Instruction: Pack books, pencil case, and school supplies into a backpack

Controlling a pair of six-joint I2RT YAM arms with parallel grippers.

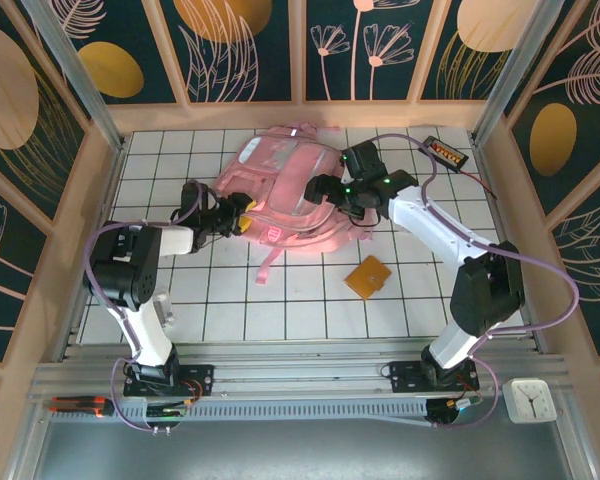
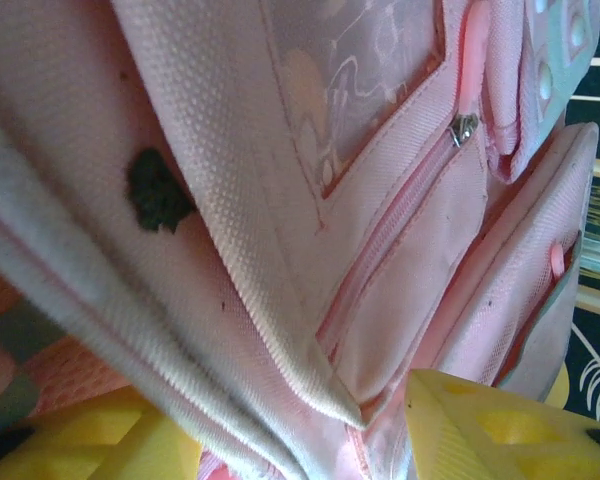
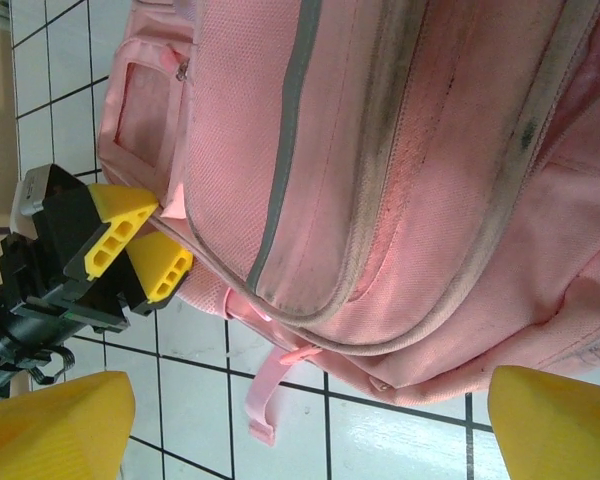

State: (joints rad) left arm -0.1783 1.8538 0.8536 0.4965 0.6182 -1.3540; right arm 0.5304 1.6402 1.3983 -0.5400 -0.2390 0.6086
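from above: backpack (image 1: 285, 180) lies flat on the white tiled table (image 1: 280, 310), with a pincer at either side. left pincer (image 1: 242, 218) is right at the bag's edge, bag just ahead of its tips. right pincer (image 1: 325, 190) sits over the bag's opposite side, fabric directly under it. orange pad (image 1: 368, 276) lies on the tiles behind and beside the right pincer, apart from the bag. black gadget (image 1: 446, 152) lies well behind the right pincer, by the far wall. left wrist view: left pincer (image 2: 290, 440) is roughly half closed, with yellow fingertips (image 2: 90, 445) low on both sides and a fold of the backpack (image 2: 280, 250) lying between them and filling the space ahead. cannot tell whether the fold is actually pinched. zip pull (image 2: 464, 127) is ahead and off to one side; dark stain (image 2: 158, 190) is ahead on the other. right wrist view: right pincer (image 3: 310, 420) stands wide open and holds nothing, its yellow fingertips (image 3: 55, 425) far apart, tiles between them, backpack (image 3: 400, 150) just ahead. left pincer (image 3: 162, 238) is ahead and to one side, both tips touching the bag's edge.
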